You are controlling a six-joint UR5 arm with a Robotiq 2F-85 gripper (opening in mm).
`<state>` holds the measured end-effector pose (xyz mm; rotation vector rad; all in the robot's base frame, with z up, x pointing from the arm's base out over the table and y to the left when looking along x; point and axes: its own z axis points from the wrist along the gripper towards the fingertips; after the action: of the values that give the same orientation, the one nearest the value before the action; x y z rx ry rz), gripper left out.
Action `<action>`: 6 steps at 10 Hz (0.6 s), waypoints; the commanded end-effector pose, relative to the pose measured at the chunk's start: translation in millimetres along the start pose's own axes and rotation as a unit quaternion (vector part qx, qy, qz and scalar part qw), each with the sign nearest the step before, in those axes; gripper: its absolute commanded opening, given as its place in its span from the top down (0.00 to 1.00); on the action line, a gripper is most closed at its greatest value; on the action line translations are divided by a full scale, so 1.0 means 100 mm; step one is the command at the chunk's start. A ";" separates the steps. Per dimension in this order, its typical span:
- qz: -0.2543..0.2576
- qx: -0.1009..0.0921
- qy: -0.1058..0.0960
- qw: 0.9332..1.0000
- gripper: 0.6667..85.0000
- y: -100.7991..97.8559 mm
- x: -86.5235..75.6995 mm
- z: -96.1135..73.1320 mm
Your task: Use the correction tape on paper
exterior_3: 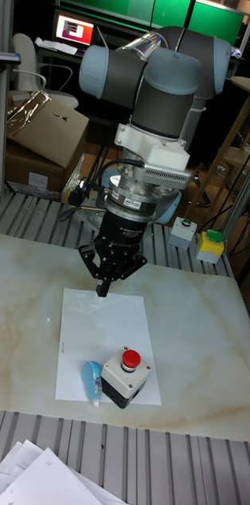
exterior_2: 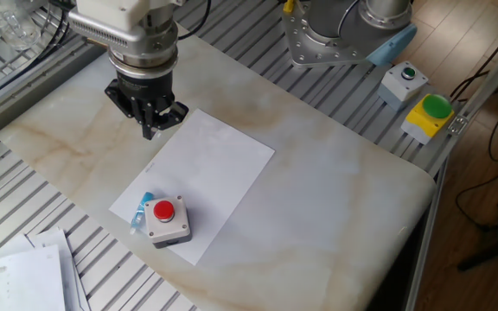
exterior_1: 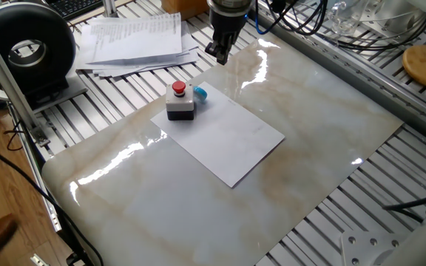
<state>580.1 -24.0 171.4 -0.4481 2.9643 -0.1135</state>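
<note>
Nearest in the tall fixed view, a stack of printed pages [exterior_3: 46, 481] is lying on the slatted metal frame [exterior_3: 180, 465] just off the marble-patterned tabletop [exterior_3: 195, 331]. Beyond it, the paper [exterior_3: 101, 331] is lying flat on the tabletop, and two things are sitting on its near end: the correction tape [exterior_3: 91, 380], a light-blue teardrop lying at the paper's near left corner, and a grey box with a red button [exterior_3: 125, 376] just beside it, so close that I cannot tell whether they are touching. In the other fixed view the correction tape [exterior_2: 141, 211] is peeking out from behind the box [exterior_2: 166, 221]. Farther along, the gripper [exterior_3: 102, 289] is hanging above the paper's far end, pointing straight down, well apart from the correction tape; its fingers are drawn together with no gap visible between them, and nothing is showing in their grasp. In the other fixed view the gripper [exterior_2: 149, 130] is hovering near the paper's [exterior_2: 206, 181] far corner. Behind it all, a small box with a green button [exterior_3: 186, 233] and a yellow one [exterior_3: 211, 245] are sitting on the frame.
</note>
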 end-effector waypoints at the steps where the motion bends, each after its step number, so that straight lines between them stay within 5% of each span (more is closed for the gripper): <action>1: 0.003 0.000 0.004 1.000 0.99 -0.01 0.03 0.01; 6: 0.001 0.003 -0.002 1.000 0.99 -0.03 0.00 0.01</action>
<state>578.2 -28.5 169.5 -0.4556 2.9691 -0.1347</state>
